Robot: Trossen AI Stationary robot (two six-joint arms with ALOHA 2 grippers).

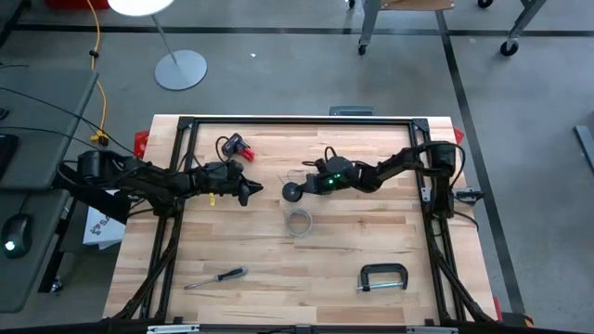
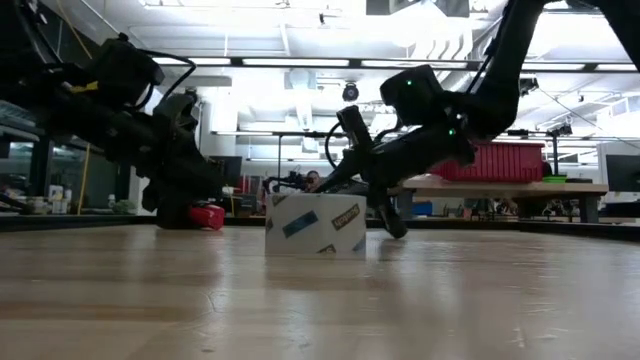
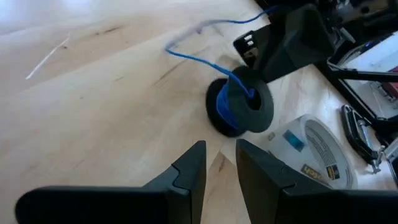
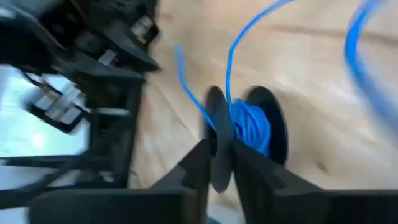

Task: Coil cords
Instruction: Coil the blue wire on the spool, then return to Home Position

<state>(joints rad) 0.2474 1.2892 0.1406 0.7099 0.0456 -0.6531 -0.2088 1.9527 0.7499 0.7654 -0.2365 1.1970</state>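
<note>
A black spool (image 1: 293, 192) wound with blue cord (image 4: 252, 127) sits at the table's middle. My right gripper (image 1: 304, 185) is shut on it. A loose length of the blue cord (image 3: 199, 59) runs from the spool over the table toward the far side. My left gripper (image 3: 220, 165) is a little to the spool's left, its fingers slightly apart and empty, pointing at the spool (image 3: 239, 106). The pale grey cord does not plainly show. My right gripper pinches one flange of the spool (image 4: 217, 134) between its two fingers, at the flange's rim. The fingers come from the table's right side, slanting down. The spool stands on edge and tilted; whether its lower rim rests on the table, I cannot tell.
A roll of tape (image 1: 298, 223) stands just near of the spool and shows in the low view (image 2: 315, 222). A red and black tool (image 1: 237, 147) lies at the far left, a screwdriver (image 1: 218, 276) at the near left, and a black clamp (image 1: 382, 278) at the near right.
</note>
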